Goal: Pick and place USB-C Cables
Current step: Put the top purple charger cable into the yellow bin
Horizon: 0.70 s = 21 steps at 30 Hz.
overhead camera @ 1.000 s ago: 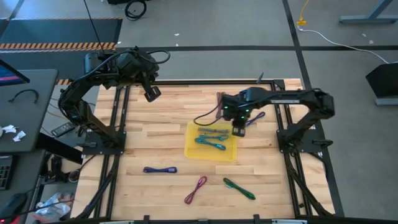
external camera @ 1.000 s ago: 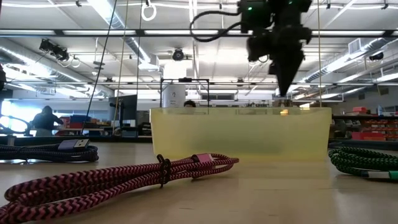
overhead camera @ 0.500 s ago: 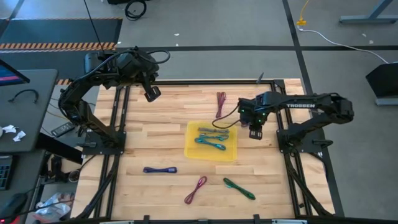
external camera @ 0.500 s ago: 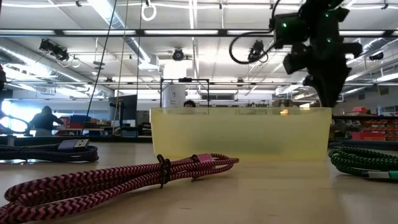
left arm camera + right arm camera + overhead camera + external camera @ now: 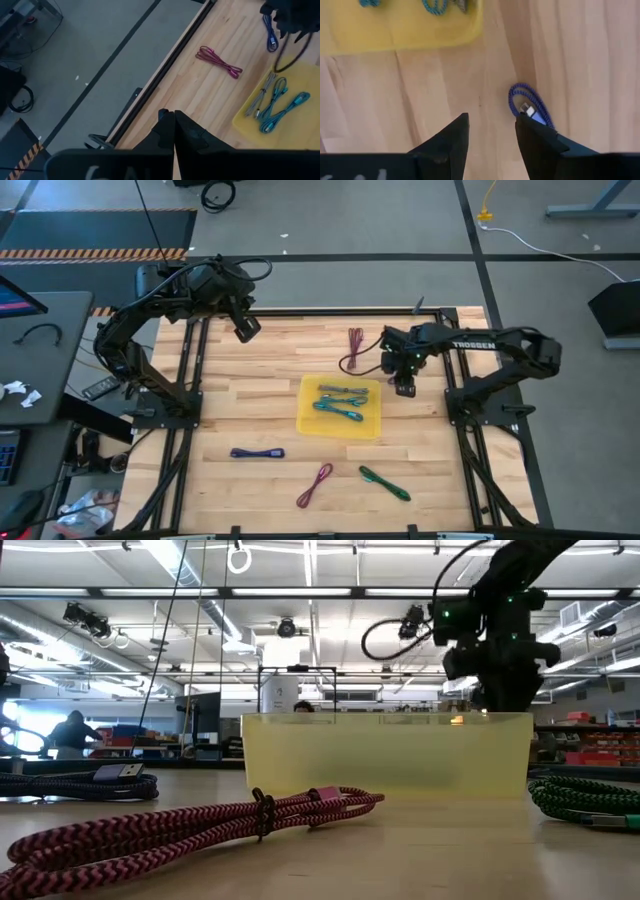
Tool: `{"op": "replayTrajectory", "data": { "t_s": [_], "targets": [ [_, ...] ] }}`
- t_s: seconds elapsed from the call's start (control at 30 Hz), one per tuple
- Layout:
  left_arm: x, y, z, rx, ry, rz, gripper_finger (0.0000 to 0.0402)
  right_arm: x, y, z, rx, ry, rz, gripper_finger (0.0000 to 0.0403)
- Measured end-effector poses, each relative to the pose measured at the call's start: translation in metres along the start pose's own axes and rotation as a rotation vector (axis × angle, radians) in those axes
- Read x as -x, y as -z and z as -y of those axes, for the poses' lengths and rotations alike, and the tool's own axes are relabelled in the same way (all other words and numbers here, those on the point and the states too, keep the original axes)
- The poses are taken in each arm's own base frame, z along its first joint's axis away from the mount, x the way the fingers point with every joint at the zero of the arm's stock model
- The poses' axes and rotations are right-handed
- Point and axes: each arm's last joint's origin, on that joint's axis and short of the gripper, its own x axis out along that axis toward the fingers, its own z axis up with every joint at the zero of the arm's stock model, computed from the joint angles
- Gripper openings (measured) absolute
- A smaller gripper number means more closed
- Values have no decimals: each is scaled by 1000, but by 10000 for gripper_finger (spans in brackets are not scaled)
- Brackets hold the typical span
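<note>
The square yellow tray (image 5: 340,420) holds one grey cable (image 5: 343,390) and two teal cables (image 5: 338,411). My right gripper (image 5: 403,386) hangs open, pointing down, just right of the tray's far right corner. A purple cable (image 5: 531,105) lies on the wood right in front of one of its fingers (image 5: 532,135); no touch shows. The maroon cable (image 5: 355,341) lies by the far edge. A dark purple cable (image 5: 257,452), a magenta one (image 5: 314,485) and a green one (image 5: 385,482) lie near the near edge. My left gripper (image 5: 173,125) waits shut, high over the far left corner.
The low view shows the tray wall (image 5: 390,755) standing in front of my right gripper (image 5: 500,690). The magenta cable (image 5: 200,825) and green cable (image 5: 585,798) lie nearest that camera. Bare wood lies left of the tray. A black frame rail (image 5: 330,310) runs along the far edge.
My right gripper has moved from above the tray's far right corner toward the table's right edge, off the tray, then back a little toward the far left. It has also come down, and now hangs low behind the tray wall, over the purple cable.
</note>
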Motion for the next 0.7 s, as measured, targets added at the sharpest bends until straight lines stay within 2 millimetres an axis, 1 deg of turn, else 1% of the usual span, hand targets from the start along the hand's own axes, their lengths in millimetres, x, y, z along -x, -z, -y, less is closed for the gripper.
{"op": "replayTrajectory", "data": {
  "t_s": [0.23, 0.43, 0.6, 0.7],
  "targets": [
    [0, 0, 0, 15, 0, -1, 5, -8, 2, 20, -68, -29, -20, 167],
    [0, 0, 0, 12, -1, -1, 5, -17, 2, 31, -89, -32, -59, 167],
    [0, 0, 0, 11, -1, -1, 5, -27, 2, 35, -51, -46, -106, 167],
    [0, 0, 0, 11, -1, -1, 5, -31, 2, 37, 8, -56, -125, 167]
  ]
}}
